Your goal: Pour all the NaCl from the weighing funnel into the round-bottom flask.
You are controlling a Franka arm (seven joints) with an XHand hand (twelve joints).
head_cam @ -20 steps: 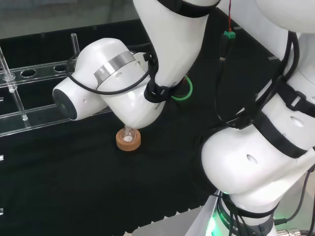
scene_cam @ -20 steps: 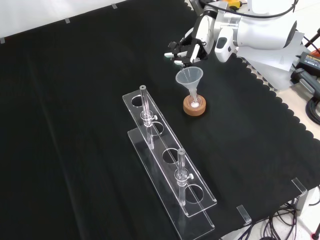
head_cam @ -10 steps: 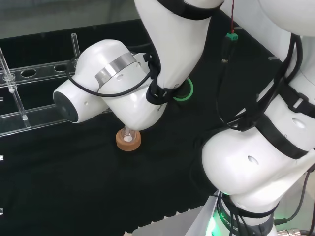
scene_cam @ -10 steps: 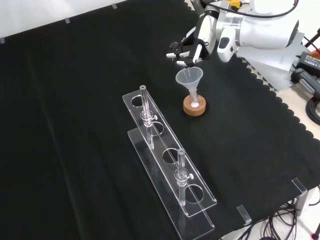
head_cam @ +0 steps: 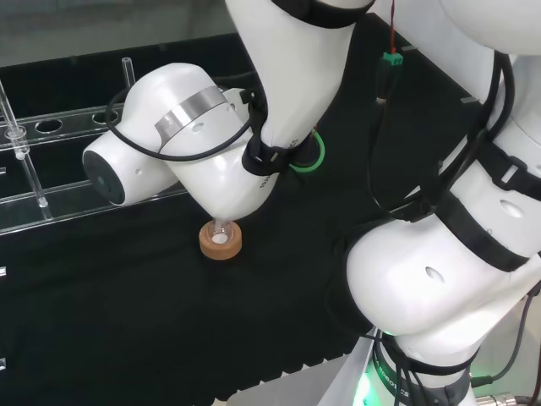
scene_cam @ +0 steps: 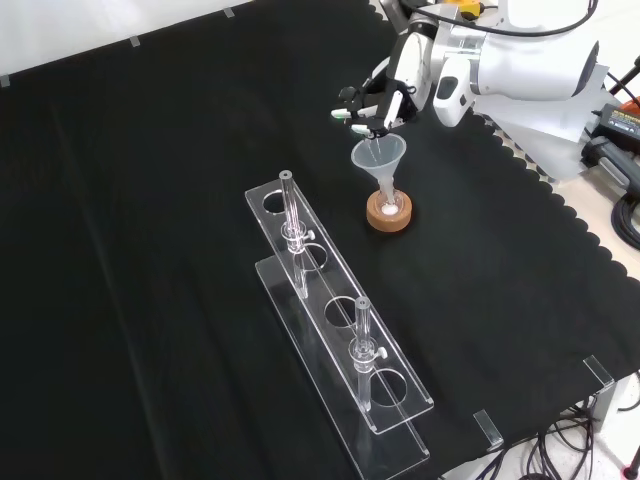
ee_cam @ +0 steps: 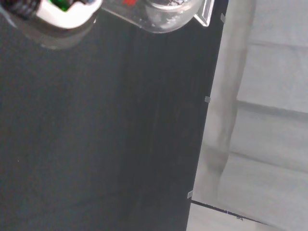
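Where the front view looks down on the black cloth, the hand (scene_cam: 378, 100) hangs near the top with its fingers curled, pinching a small clear piece that I take for the weighing funnel (scene_cam: 368, 118), though it is too small and glassy to be sure; it is held just above the rim of a clear funnel (scene_cam: 379, 160) and slightly to that rim's left. That funnel stands upright with its stem down in the neck of the round-bottom flask (scene_cam: 389, 204), which sits on a cork ring (scene_cam: 389, 215) on the worktop (scene_cam: 150, 250); something white shows in the flask. Seen from the head view, the flask (head_cam: 221, 233) and its cork ring (head_cam: 220, 244) peep out beneath the arm's big white link (head_cam: 182, 144), which stands before the hand and funnel. Nearer the front camera, and well apart from the flask, a clear rack (scene_cam: 340, 320) runs slantwise with two slim clear tubes (scene_cam: 290, 215) upright in it; the same rack (head_cam: 51, 161) lies at the left of the head view
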